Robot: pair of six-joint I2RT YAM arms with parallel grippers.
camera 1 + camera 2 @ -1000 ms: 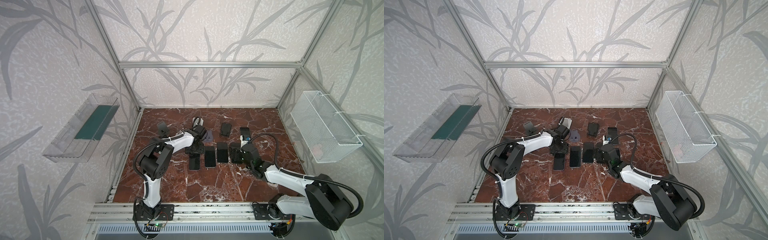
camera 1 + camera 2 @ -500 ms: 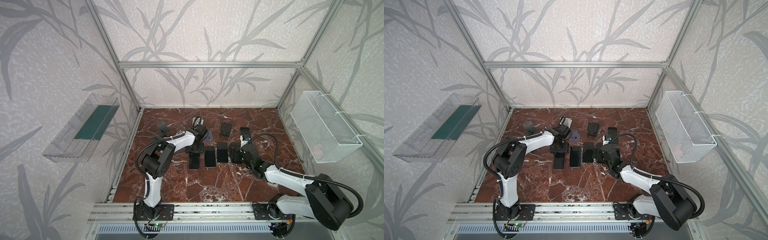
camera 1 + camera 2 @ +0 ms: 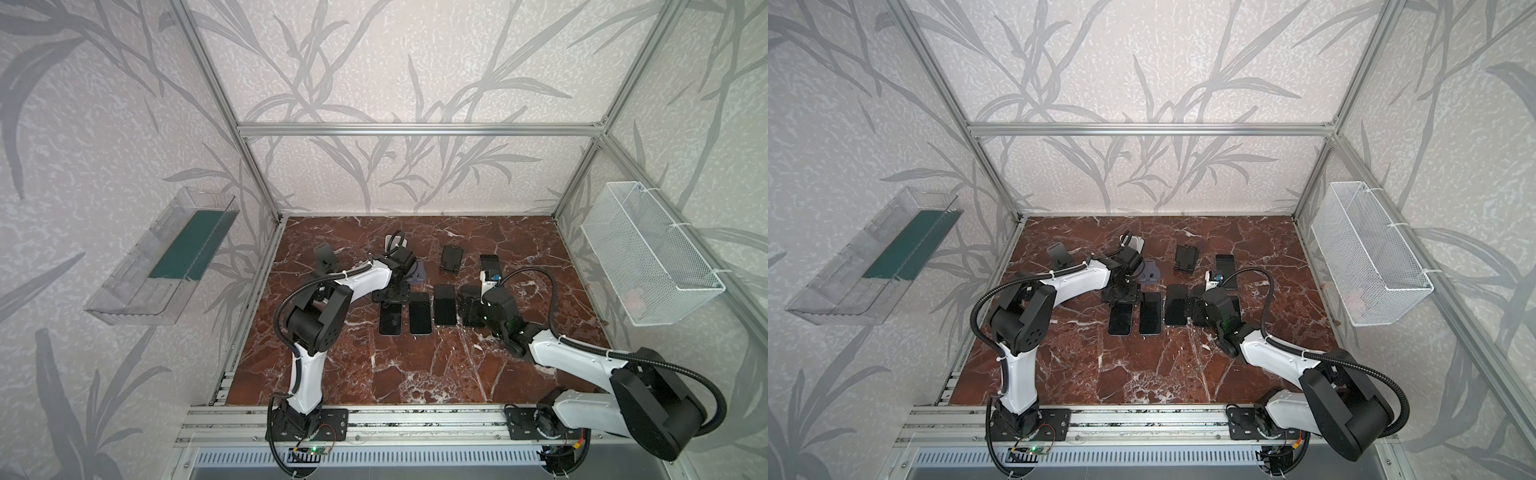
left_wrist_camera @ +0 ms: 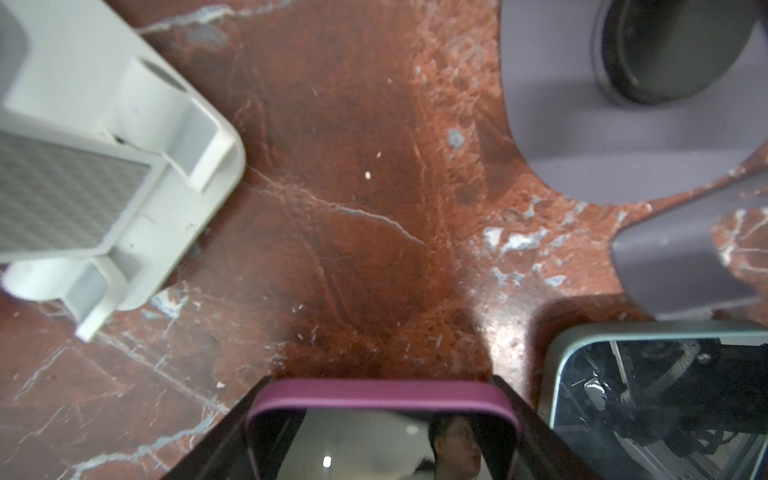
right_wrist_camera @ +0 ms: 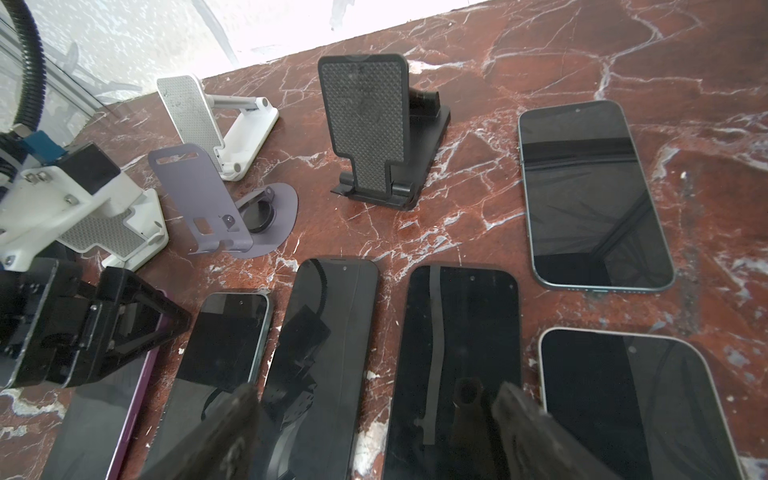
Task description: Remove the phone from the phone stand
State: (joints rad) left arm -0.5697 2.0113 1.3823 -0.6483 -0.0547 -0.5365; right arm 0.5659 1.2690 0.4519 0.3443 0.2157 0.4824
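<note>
Left gripper (image 4: 382,380) straddles flat purple-cased phone (image 4: 382,444), grip can't tell; right gripper (image 5: 376,388) wide, empty, over dark phones (image 5: 332,332); white stand (image 4: 124,166), lilac stand (image 4: 623,145), black stand (image 5: 370,124) nearby.

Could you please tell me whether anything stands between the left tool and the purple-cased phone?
Nothing visible does: the purple-cased phone lies on the marble table with its end between the fingers of the left tool.

White-veined red-brown marble tabletop (image 3: 395,365), magenta-rimmed phone (image 4: 382,395), lilac phone stand (image 5: 199,195), white phone stand (image 5: 195,116) with grey dotted pad, black phone stand (image 5: 365,124) with diamond-embossed pad, white mesh basket (image 3: 648,257), grey leaf-print walls (image 3: 374,62)
</note>
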